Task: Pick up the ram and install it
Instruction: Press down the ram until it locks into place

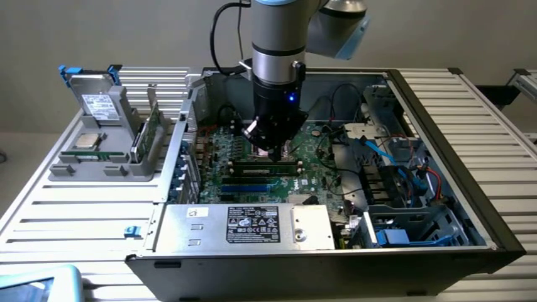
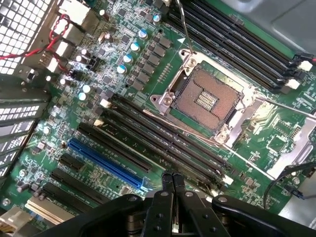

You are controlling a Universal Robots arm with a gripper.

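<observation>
The ram (image 1: 89, 155) is a slim green stick lying in the grey holder (image 1: 67, 171) outside the case, at the exterior view's left. My gripper (image 1: 270, 149) hangs far from it, inside the open computer case, low over the motherboard (image 1: 214, 179). In the wrist view the gripper (image 2: 172, 178) is shut, its two fingertips (image 2: 166, 181) pressed together with nothing between them. They hover over the long black memory slots (image 2: 163, 145) beside the bare processor socket (image 2: 207, 98). I see another stick standing in one of those slots.
The holder also carries a square silver processor (image 1: 87, 139), a taller green card (image 1: 149, 135) and a drive (image 1: 102, 100). Inside the case sit the power supply (image 1: 248, 225), cables (image 1: 403, 167) and a blue slot (image 2: 106, 163). Ribbed tabletop (image 1: 75, 220) surrounds the case.
</observation>
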